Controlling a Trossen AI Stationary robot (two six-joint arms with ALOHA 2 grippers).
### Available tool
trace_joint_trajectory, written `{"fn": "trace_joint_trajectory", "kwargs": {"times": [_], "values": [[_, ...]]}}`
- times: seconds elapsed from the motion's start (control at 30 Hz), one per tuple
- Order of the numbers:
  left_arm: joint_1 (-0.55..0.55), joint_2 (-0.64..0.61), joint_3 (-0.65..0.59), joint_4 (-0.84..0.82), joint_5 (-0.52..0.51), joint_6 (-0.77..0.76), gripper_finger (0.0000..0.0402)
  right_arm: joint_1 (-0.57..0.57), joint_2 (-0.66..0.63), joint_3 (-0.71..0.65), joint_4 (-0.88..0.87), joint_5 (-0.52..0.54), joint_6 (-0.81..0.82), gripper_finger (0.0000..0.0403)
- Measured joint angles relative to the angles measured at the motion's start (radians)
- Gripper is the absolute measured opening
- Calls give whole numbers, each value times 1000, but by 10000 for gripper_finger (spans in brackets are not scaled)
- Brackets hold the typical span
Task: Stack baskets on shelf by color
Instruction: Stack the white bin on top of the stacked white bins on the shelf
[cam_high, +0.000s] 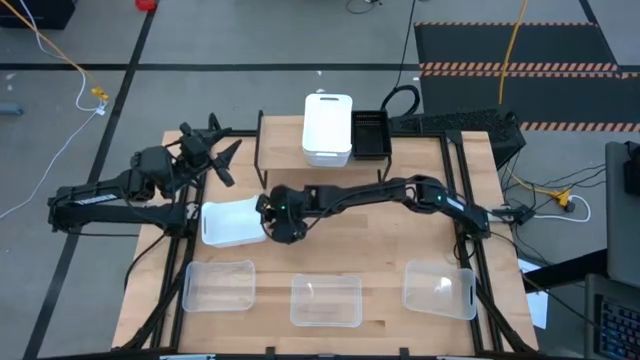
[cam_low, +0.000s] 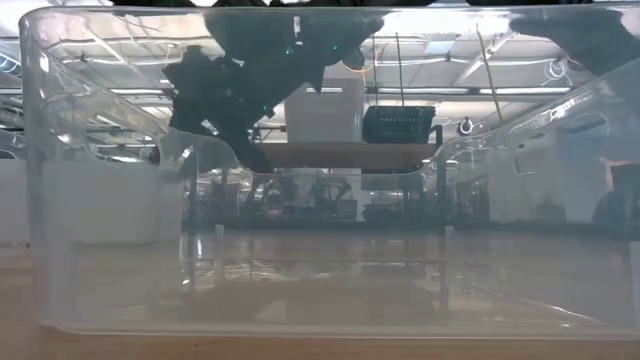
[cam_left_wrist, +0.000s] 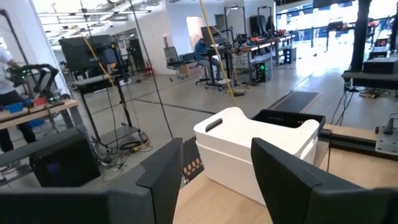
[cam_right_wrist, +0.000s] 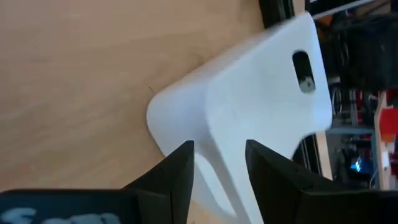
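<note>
- Baskets of clear plastic sit in a row of three along the near edge of the table (cam_high: 385, 215): a left clear basket (cam_high: 219, 286), a middle clear basket (cam_high: 326, 300) and a right clear basket (cam_high: 439, 288), all nearer than both grippers. One of them fills the low view, pressed up against the camera.
- The right gripper (cam_high: 270, 222) reaches across the table to a loose white basket (cam_high: 232, 223), which lies just beyond the left clear basket. In the right wrist view the two dark fingers (cam_right_wrist: 177, 171) straddle the basket's rim, one on each side of the wall; they are close on it, though whether they press it I cannot tell.
- The left gripper (cam_high: 222, 158) hangs in the air beyond the loose white basket and to its left, off the shelf's left end. Its fingers (cam_left_wrist: 163, 177) stand well apart with nothing between them.
- The shelf (cam_high: 320, 160) stands beyond the right gripper, at the far side of the table.
- On the shelf, stacked white baskets (cam_high: 327, 128) sit near the middle; the left wrist view shows one nested in another.
- A black basket (cam_high: 371, 134) sits on the shelf just beside the white stack, on its right.
</note>
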Motion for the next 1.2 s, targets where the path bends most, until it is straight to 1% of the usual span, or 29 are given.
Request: {"fn": "trace_joint_trajectory", "kwargs": {"times": [0.17, 0.33, 0.43, 0.57, 0.63, 0.73, 0.83, 0.97, 1.03, 1.13, 1.17, 1.2], "values": [[0, 0, 0, -6, 0, -14, 191, -2, 26, 0, 10, 1, -47, 137], [0, 0, 0, -27, 0, -22, 191, -2, 26, 2, -32, 5, -33, 128], [0, 0, 0, -29, 0, -24, 191, 3, 10, 1, -98, 4, 36, 99], [0, 0, 0, -34, 0, -25, 191, 30, -34, -1, -192, -3, 59, 31], [0, 0, 0, -34, 0, -25, 191, 44, -68, -1, -244, -26, 66, 10], [0, 0, 0, -30, 0, -29, 191, 55, -117, -1, -308, -114, 115, 8], [0, 0, 0, -29, 0, -33, 191, 58, -177, -1, -388, -241, 208, 3], [0, 0, 0, -29, 0, -44, 191, 43, -272, -2, -475, -341, 291, 2], [0, 0, 0, -29, 0, -47, 191, 32, -329, -2, -493, -355, 333, 2], [0, 0, 0, -29, 0, -51, 191, 14, -426, -2, -492, -335, 404, 2], [0, 0, 0, -29, 0, -51, 191, 6, -463, -2, -479, -326, 439, 1], [0, 0, 0, -29, 0, -52, 191, 0, -498, -2, -441, -293, 498, 1]]}}
